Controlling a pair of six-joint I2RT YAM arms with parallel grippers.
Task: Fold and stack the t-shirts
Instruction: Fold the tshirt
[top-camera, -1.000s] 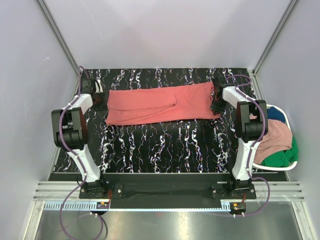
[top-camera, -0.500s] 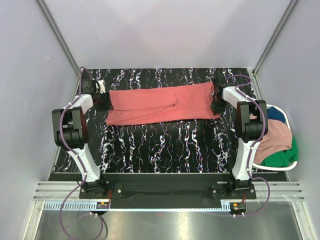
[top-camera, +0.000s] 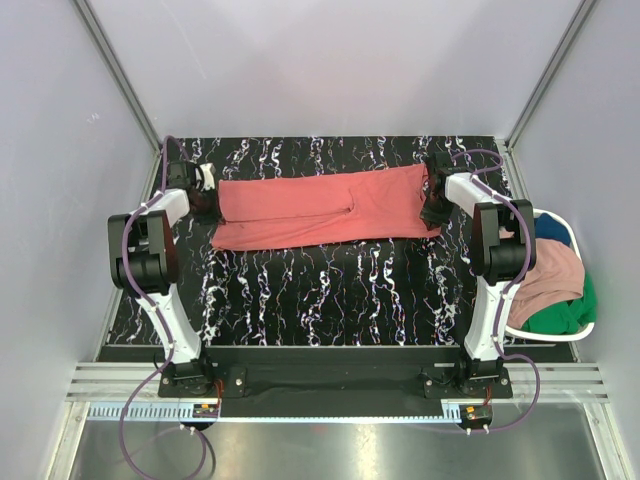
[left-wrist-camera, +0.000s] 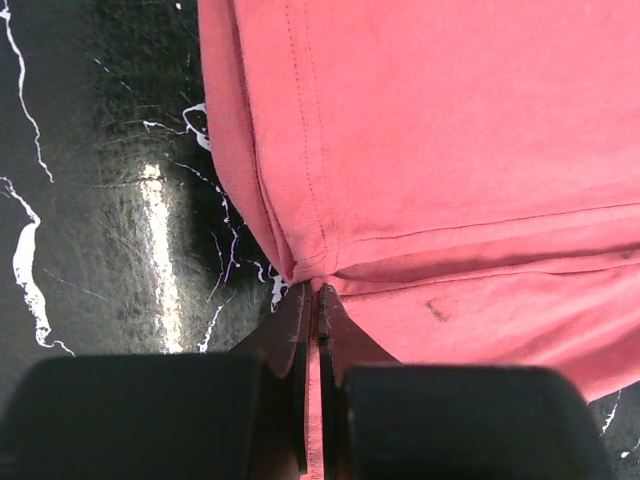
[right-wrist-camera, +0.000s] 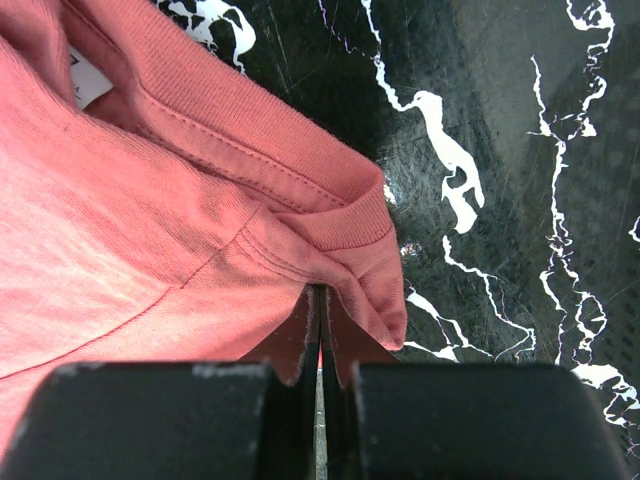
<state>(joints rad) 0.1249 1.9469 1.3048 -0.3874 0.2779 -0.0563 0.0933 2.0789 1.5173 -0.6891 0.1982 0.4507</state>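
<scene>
A coral-red t-shirt (top-camera: 325, 207) lies folded into a long strip across the far half of the black marbled table (top-camera: 330, 290). My left gripper (top-camera: 207, 195) is at its left end, shut on the hem (left-wrist-camera: 315, 272), with a thin fold of red cloth pinched between the fingers. At the right end my right gripper (top-camera: 435, 205) is shut on the cloth beside the ribbed collar (right-wrist-camera: 330, 225). A white label (right-wrist-camera: 88, 85) shows inside the neck. A dusty pink t-shirt (top-camera: 552, 275), a green t-shirt (top-camera: 565, 315) and a dark blue t-shirt (top-camera: 552, 228) sit bunched in the basket.
A white laundry basket (top-camera: 588, 330) stands off the table's right edge, beside the right arm. Grey walls close in the table at the back and on both sides. The near half of the table lies between the two arm bases.
My left gripper has moved a little down and to the right and closed on the shirt's hem. The right gripper and the shirt have stayed in place.
</scene>
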